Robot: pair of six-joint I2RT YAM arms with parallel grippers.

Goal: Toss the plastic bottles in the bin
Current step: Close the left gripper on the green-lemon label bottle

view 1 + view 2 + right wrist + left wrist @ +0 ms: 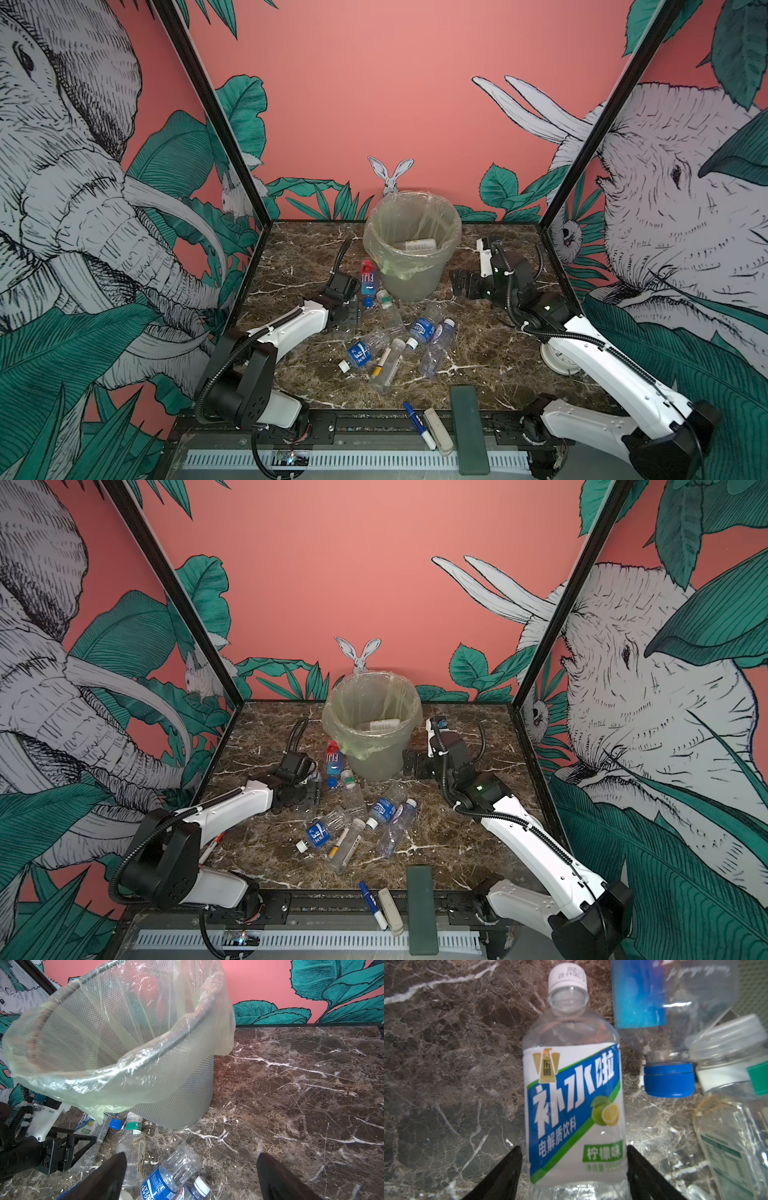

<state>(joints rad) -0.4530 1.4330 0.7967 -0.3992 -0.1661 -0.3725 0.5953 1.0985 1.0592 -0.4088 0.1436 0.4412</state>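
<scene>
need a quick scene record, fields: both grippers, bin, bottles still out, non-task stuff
left gripper: fingers on either side of the lemon-label bottle, which lies on the table; clamped or not is unclear
right gripper: open, empty, beside the bin
bin contents: pale-label bottle visible; more cannot be told
bottles outside: several lying in front of the bin, e.g. Fiji bottle
non-task items: marker pen, dark green bar, both at the front edge
</scene>
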